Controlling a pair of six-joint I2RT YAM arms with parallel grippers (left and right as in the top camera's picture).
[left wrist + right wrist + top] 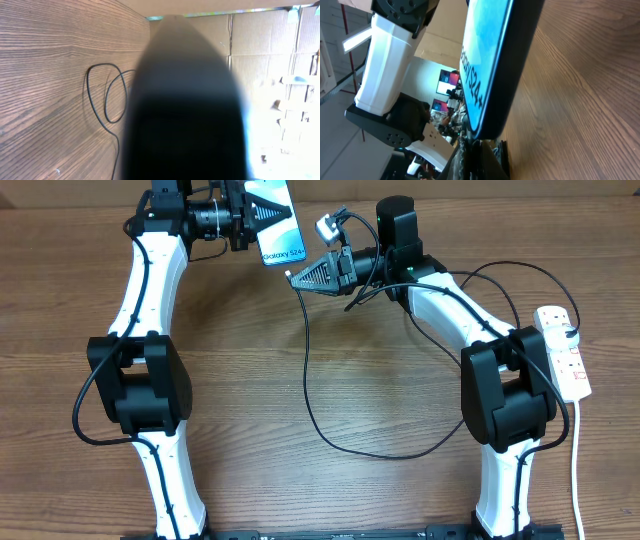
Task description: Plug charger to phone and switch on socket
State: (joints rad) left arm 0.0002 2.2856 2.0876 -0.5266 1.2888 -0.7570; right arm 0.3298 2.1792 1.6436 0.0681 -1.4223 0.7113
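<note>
phone (272,220) — our left jaws clamp it off the table, presenting its free end | charger (306,380) — our right jaws pinch its tip beside that end, for insertion | socket (565,350) — we leave untouched

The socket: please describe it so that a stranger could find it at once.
Look at the wooden table near its right edge, beside the right arm's black elbow. There lies the socket, a long white strip. Only it has small dark socket holes.
</note>
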